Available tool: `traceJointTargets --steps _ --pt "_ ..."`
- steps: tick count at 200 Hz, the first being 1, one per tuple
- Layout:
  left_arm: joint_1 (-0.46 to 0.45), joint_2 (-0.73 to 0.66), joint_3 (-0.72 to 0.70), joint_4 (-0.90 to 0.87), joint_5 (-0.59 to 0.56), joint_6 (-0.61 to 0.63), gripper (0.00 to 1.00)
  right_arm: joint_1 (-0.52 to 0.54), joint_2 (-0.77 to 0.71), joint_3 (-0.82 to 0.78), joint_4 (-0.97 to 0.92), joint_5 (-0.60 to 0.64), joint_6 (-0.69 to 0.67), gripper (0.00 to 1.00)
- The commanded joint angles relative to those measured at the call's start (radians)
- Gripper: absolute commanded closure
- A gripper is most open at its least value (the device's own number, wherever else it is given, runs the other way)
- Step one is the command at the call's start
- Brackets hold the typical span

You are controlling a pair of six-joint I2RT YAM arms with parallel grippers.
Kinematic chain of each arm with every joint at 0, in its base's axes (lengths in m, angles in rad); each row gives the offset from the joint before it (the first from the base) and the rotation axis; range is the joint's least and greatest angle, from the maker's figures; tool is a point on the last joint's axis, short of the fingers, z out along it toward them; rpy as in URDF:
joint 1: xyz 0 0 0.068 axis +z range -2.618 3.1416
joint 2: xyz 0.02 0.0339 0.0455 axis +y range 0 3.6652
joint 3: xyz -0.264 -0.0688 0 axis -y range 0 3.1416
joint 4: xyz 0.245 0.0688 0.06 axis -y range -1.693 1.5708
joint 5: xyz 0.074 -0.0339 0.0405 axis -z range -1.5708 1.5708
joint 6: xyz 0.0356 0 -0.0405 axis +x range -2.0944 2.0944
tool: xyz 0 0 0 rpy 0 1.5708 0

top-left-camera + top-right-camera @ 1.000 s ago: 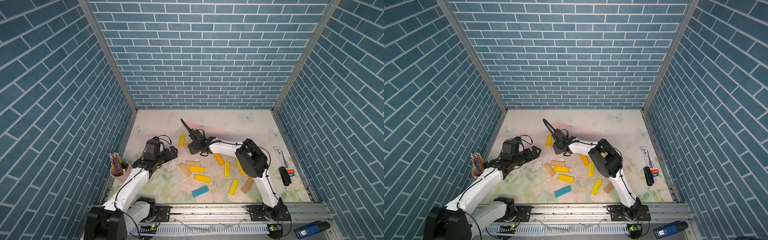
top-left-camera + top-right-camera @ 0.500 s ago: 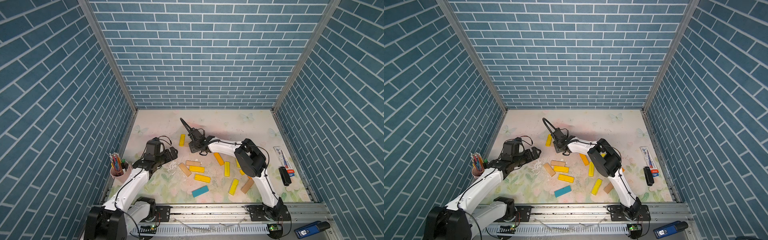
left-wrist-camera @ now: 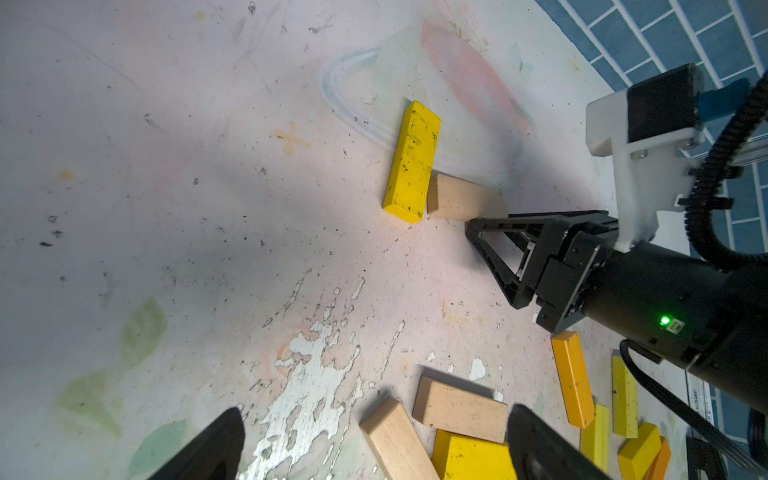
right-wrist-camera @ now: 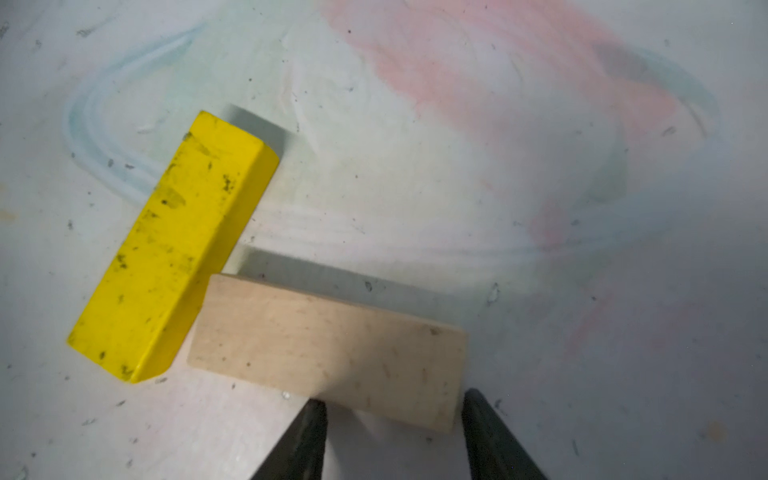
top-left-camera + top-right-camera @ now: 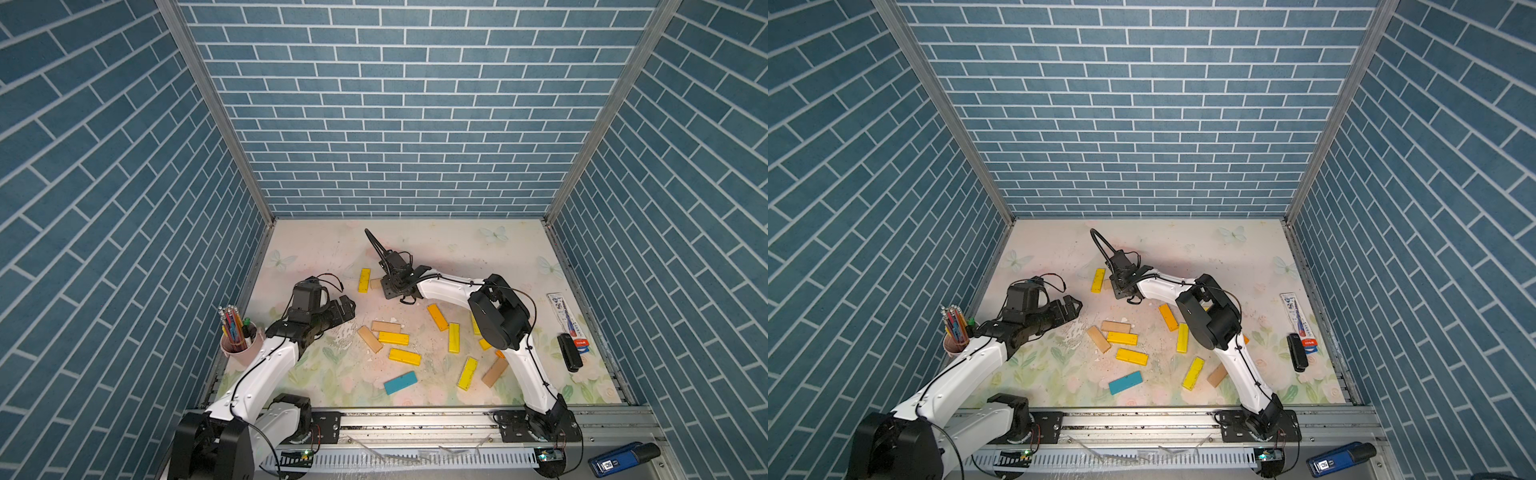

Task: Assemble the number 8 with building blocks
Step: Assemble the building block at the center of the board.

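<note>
Since a second ago your right gripper (image 4: pixel 392 399) has drawn its jaws in markedly while the arm itself has shifted a little towards the back of the table. They now stand either side of the near end of the tan block (image 4: pixel 328 345), but you cannot tell from these views whether they have clamped it yet. That block lies flat at about 11 o'clock from the centre of the table (image 5: pixel 498 249). Its far end butts against the long side of a yellow block (image 4: pixel 174 249), and the two form a corner. Your left gripper (image 5: pixel 345 309) hovers at 9 o'clock with jaws wide apart and nothing between them. Judgement: the eight is barely begun. Only this corner is laid, and the grip appears meant to true or shift the tan piece. The loose blocks (image 5: pixel 404 356) lie scattered from centre towards 4 o'clock, with the teal block (image 5: pixel 400 382) at 6 o'clock. No writing is legible. The tube (image 5: pixel 565 316) at 3 o'clock carries print too small to read, as does the label on the blue device (image 5: pixel 623 457) beyond the front rail.
</note>
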Motion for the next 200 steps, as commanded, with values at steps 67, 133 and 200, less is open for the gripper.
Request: traceJointTargets --steps 67,133,200 --pt "0.007 0.022 -0.008 0.019 0.004 0.010 0.01 -0.013 0.058 0.063 -0.050 -0.041 -0.009 0.41" --pt "0.007 0.030 -0.006 0.023 0.007 0.010 0.00 -0.013 0.087 0.113 -0.078 -0.014 0.050 0.39" --pt "0.007 0.031 -0.014 0.026 0.003 0.011 0.00 -0.015 0.109 0.146 -0.087 -0.009 0.063 0.43"
